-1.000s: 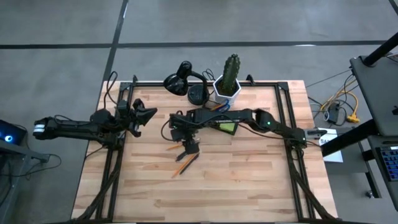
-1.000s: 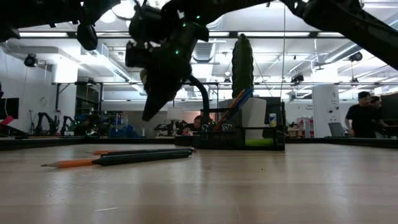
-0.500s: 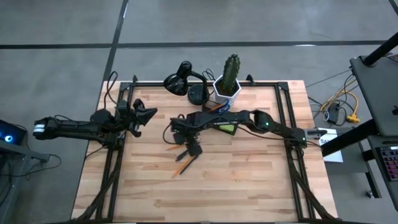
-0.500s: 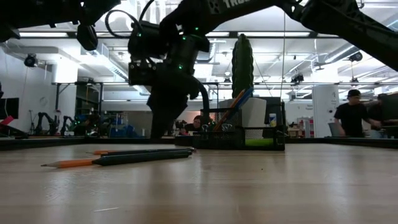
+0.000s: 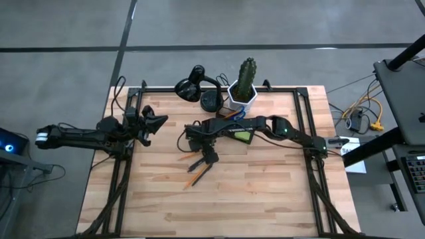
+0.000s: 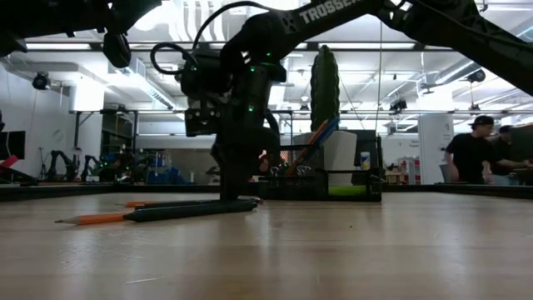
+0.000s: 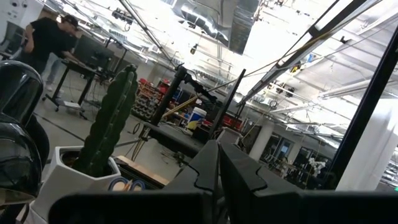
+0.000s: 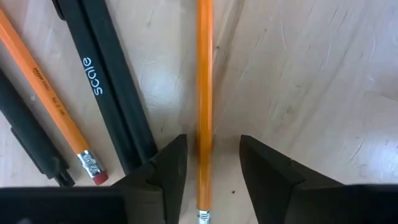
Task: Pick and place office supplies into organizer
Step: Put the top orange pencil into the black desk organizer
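The right gripper (image 8: 208, 171) points down at the wooden table (image 5: 265, 192), near its middle, with its two dark fingers (image 8: 163, 174) set a little apart. An orange pencil (image 8: 204, 99) lies flat on the wood in the gap between them. The fingers stand on either side of the pencil and have not closed on it. In the low view the fingertips reach the tabletop.

Just beside that pencil lie a black pen (image 8: 106, 81) printed with the word "scale", a second orange pencil (image 8: 50, 99) with a pink eraser end, and another dark pen (image 8: 28, 143). From above, this small cluster of pens and pencils (image 5: 198, 171) sits just in front of the gripper, toward the table's near edge.

Behind the right arm, toward the far edge, stands the dark organizer (image 5: 232, 129). A lime-green sticky-note pad (image 5: 242, 137) rests in it, and pencils lean upright in one compartment. Beyond it are a white hexagonal pot with a cactus (image 5: 246, 83) and a black desk lamp (image 5: 192, 85).

The left gripper (image 5: 156, 123) hangs over the table's left edge with its fingers pressed together, holding nothing.

People stand in the room behind the table.
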`<state>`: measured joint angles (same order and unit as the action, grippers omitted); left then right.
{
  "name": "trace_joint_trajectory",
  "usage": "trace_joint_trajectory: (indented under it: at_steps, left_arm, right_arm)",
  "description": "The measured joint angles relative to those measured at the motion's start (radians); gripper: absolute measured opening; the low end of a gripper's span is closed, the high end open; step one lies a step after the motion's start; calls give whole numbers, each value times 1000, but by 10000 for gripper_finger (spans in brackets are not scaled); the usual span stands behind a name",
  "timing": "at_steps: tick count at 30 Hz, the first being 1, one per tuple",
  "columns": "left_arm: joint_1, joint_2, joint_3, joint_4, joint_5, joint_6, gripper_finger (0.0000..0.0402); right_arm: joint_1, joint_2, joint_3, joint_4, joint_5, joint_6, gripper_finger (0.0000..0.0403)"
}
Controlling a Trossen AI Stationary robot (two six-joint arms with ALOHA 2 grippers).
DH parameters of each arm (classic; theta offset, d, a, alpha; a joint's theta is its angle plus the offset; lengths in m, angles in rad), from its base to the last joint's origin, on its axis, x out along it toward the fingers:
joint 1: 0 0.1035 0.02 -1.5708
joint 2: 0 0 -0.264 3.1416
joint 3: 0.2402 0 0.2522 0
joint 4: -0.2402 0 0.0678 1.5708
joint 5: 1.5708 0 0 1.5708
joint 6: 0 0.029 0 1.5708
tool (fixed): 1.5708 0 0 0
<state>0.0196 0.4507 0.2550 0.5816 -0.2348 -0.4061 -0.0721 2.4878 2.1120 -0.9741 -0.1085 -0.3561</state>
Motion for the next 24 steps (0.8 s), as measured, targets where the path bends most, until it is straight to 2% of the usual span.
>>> trace_joint_trajectory:
  at_steps: [15,24]
  left_arm:
    - [0,0,0,0,0,0,0]
    - [0,0,0,0,0,0,0]
  right_arm:
    - [2,1,7,-12,4,-15,99]
    - [7,1,6,-13,7,23,49]
